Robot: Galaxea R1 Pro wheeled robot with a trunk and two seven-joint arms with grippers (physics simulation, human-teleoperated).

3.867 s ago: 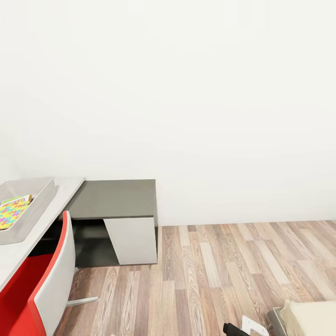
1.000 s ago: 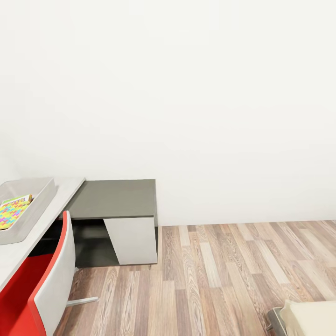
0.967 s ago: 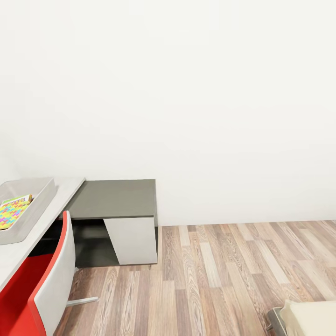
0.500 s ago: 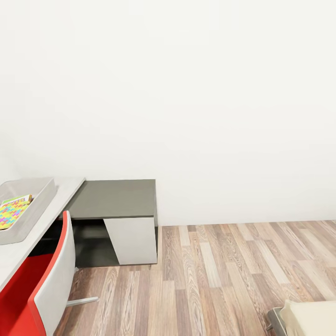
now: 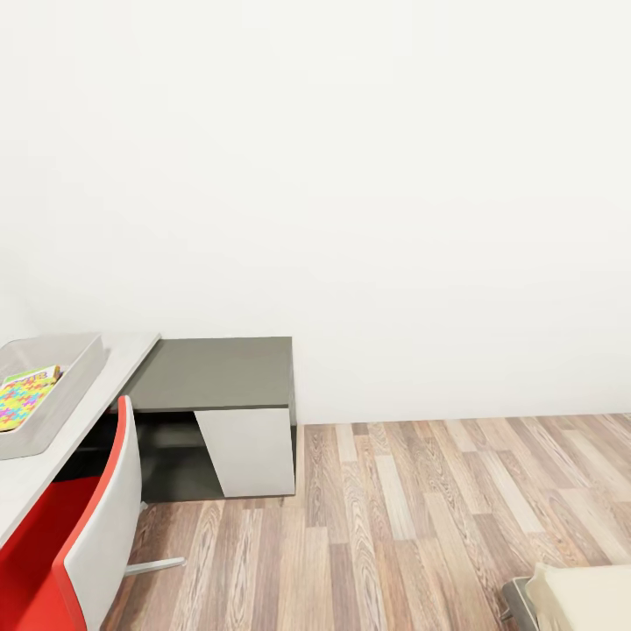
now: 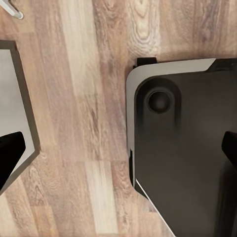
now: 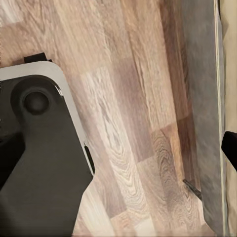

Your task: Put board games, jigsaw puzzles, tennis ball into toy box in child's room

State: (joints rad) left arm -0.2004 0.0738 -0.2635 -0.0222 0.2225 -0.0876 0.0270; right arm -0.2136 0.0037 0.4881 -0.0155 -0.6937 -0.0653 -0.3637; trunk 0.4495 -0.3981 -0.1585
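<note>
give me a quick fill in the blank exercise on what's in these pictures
1. The jigsaw puzzle lies inside the grey ____.
2. The chair by the table has a ____ seat.
3. The dark grey cabinet stands against a ____ wall.
4. The floor is made of ____ planks.

Missing words: toy box; red; white; wood

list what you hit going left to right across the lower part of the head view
jigsaw puzzle in the toy box → red chair → dark grey cabinet → wood floor → bed corner
</note>
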